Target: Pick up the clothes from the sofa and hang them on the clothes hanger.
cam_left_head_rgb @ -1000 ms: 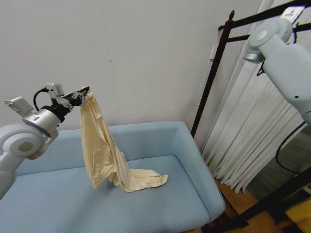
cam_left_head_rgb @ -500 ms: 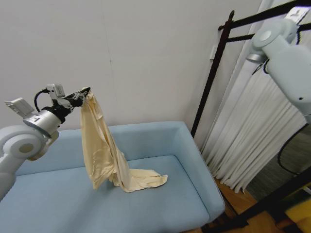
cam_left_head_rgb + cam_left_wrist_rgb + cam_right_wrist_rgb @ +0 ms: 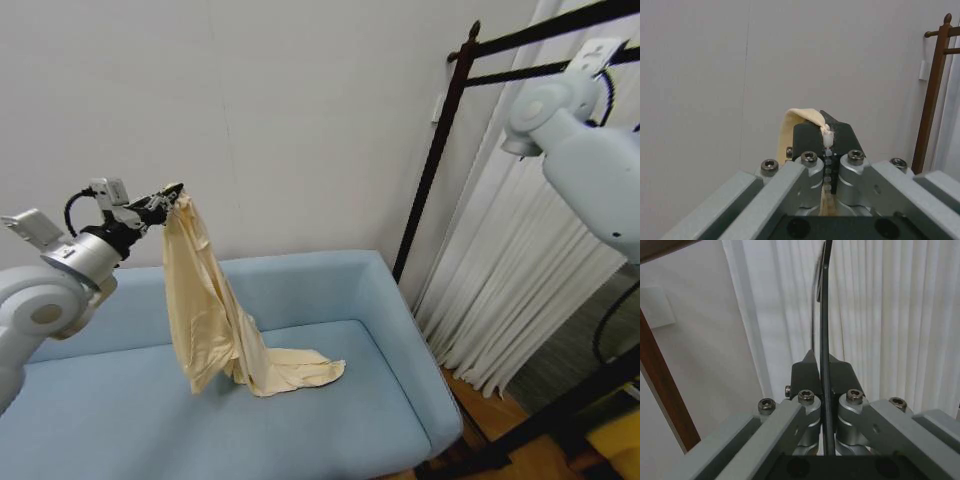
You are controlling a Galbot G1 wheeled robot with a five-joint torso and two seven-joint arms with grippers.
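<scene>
Left gripper is up high over the sofa, on the robot's left. Its fingers are pressed together on one top corner of the yellow garment, and a small bunch of fabric pokes out betw. the tips in the left wrist view. Holding it by a corner prob. lets the rest hang straight & unfold under its own weight. Most of it drapes down in one long fall, but the bottom end lies crumpled on the seat cushion, so it's not clear of the sofa yet. Grip looks thin: only a pinch of cloth, could slip w/ a jerk.

Right arm is raised on the robot's right, near the dark wooden rack & in front of the white curtain. Right gripper has its fingers closed on a thin dark strip that runs up past the tips. It's prob. the edge of a hanger, can't say for sure. Likely reason for the pose: keep that piece steady up by the rail so the garment can be brought across to it.

Stage, as I read it: pick-up mostly done, hanging not begun. Garment & rack are well apart, w/ a good part of the sofa betw. them. The next move needs more height on the left side, or the tail drags along the cushion.
</scene>
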